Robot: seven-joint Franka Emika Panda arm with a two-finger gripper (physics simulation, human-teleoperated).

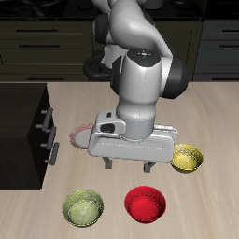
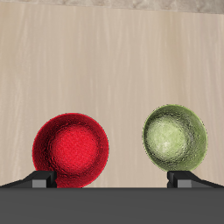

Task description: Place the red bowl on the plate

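Observation:
The red bowl (image 1: 145, 203) sits upright near the table's front edge; in the wrist view it (image 2: 72, 149) shows beside the green bowl. My gripper (image 1: 131, 168) hangs above the table, a little behind the red bowl, open and empty, with its fingertips (image 2: 39, 181) spread wide. The plate (image 1: 73, 138) is partly hidden behind my hand; its reddish-brown rim and pale centre show next to the black cabinet. It is out of the wrist view.
A green bowl (image 1: 83, 207) (image 2: 175, 136) stands near the front edge beside the red bowl. A yellow bowl (image 1: 187, 157) sits farther back on the other side. A black cabinet with handles (image 1: 23, 131) stands on the table next to the plate.

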